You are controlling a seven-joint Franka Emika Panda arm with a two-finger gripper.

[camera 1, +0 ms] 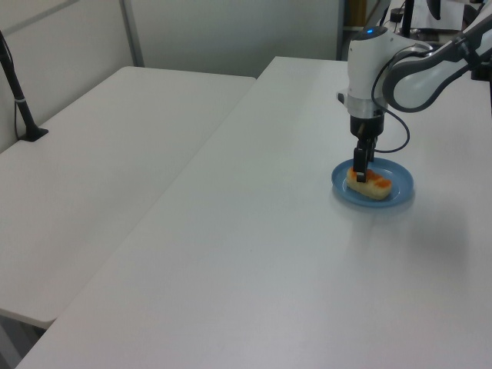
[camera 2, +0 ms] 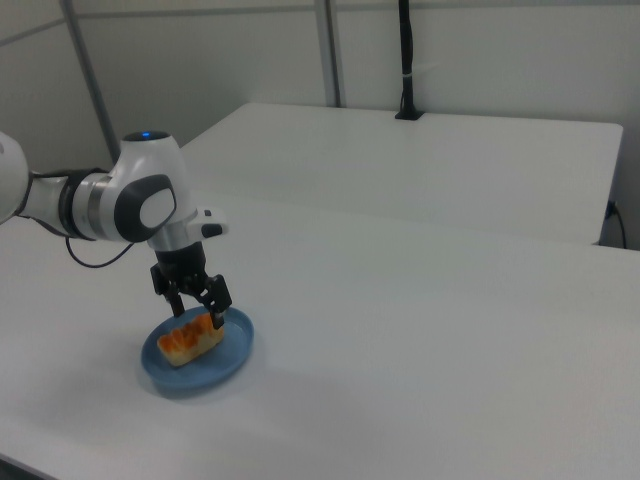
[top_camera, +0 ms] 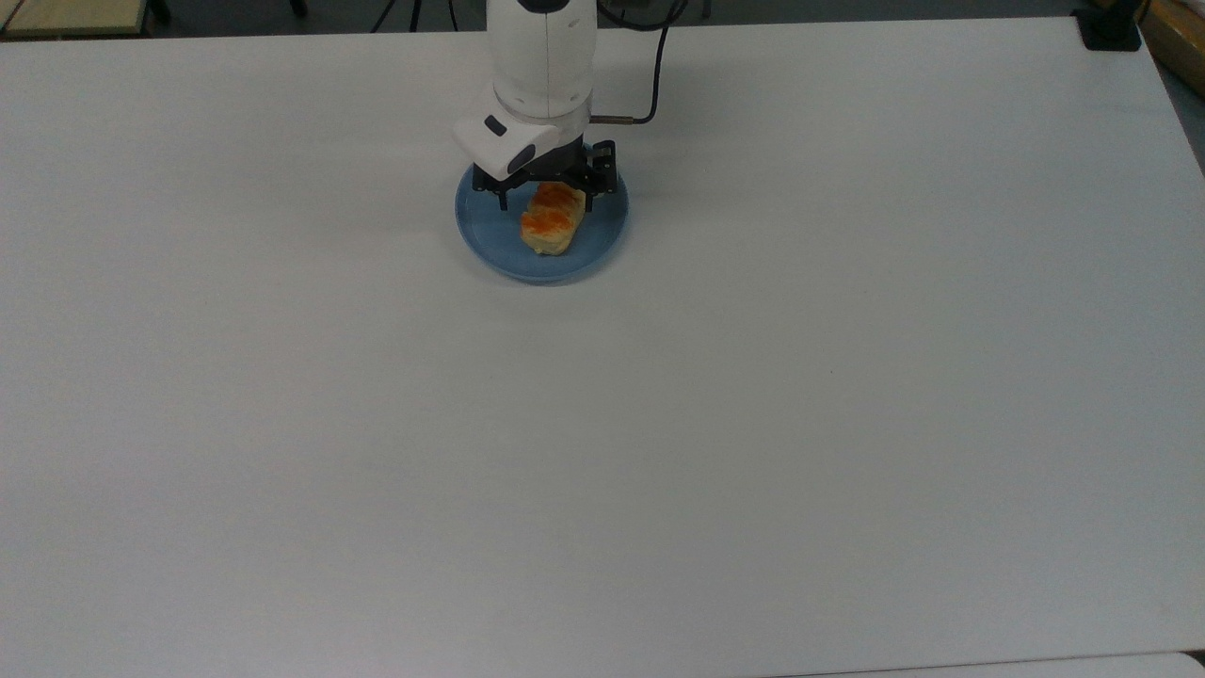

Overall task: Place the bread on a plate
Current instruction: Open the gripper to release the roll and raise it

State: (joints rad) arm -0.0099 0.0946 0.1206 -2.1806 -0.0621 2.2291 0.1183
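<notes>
Orange-brown glaze marks the bread (top_camera: 552,222), which lies flat inside the light-blue plate (top_camera: 485,229), well within the raised rim and resting on the plate's floor as far as the three views allow. The gripper (top_camera: 546,195) stands directly over the loaf's far end — the end toward the arm in the top view — with its two fingers spread apart, one on each long side of the loaf and not pressing on it (released, by the look of it, not clamped). What the coming move turns on is this relation: the loaf sits straight below and between the open fingers, its long axis running from the arm's side toward the top view's bottom, tilted a little to the top view's left, so I judge that a plain vertical lift should clear it, while any sideways drift could catch a finger on the crust and drag it. In the right view the gripper (camera 2: 195,303) shows both fingers splayed and the gap between them most plainly, with the bread (camera 2: 189,339) beneath them on the plate (camera 2: 236,352). From the left view the gripper (camera 1: 360,164) reads as a single dark bar — the spread is hidden — but how low the fingertips hang is clearer, close above the bread (camera 1: 370,182) on the plate (camera 1: 401,187).
</notes>
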